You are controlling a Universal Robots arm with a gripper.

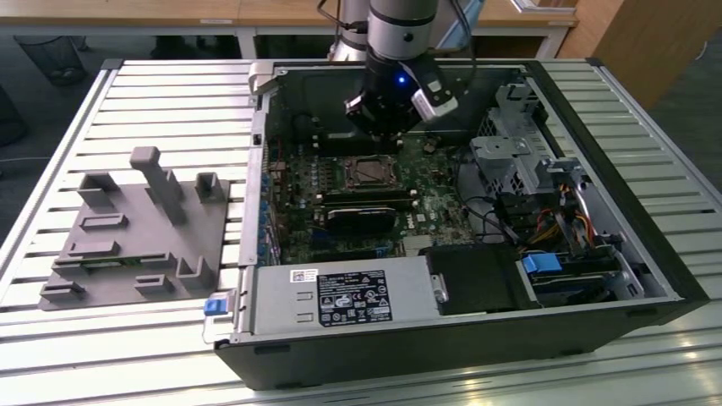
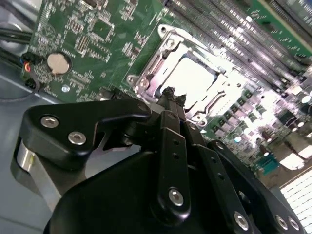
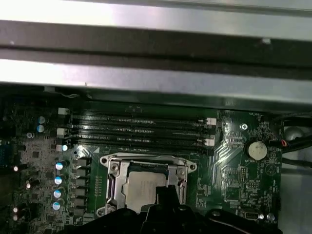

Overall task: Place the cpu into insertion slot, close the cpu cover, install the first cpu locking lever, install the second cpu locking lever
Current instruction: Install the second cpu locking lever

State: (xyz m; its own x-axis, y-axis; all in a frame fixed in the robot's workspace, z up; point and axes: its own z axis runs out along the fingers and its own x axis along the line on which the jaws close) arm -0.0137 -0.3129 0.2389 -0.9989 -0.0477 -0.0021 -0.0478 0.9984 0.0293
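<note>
Exterior view: an open computer case (image 1: 474, 338) lies on a slatted metal table (image 1: 135, 93). The arm (image 1: 397, 34) comes down from the far side, and its gripper (image 1: 381, 139) hangs inside the case, just above the far edge of the slot (image 1: 367, 172) on the green board (image 1: 338, 211). The slot shows as a small silver-rimmed square with a pale centre. Nearer the camera a black heatsink (image 1: 358, 222) sits beside it. A grey power supply (image 1: 338, 298) fills the near side of the case. On the exterior view's left a grey holder (image 1: 141, 228) with upright posts rests on the table, close beside the case.

Second wrist view: the gripper (image 2: 171, 95) points at the slot (image 2: 190, 80). Its two black fingertips (image 2: 168, 91) lie pressed together with nothing between them, just at the slot's edge. The cpu (image 2: 192, 78) lies flat in the slot, its bright top showing through the cut-out of the cover (image 2: 158, 56), which lies down over it. A round coin cell (image 2: 57, 63) sits on the board, off to one side.

First wrist view: the cpu (image 3: 141, 187) sits in the slot (image 3: 146, 185), framed by the cover (image 3: 115, 181). The fingertips (image 3: 163, 195) overlap the slot's edge. Long black memory slots (image 3: 136, 131) run beside the slot, and the coin cell (image 3: 257, 150) lies apart.
</note>
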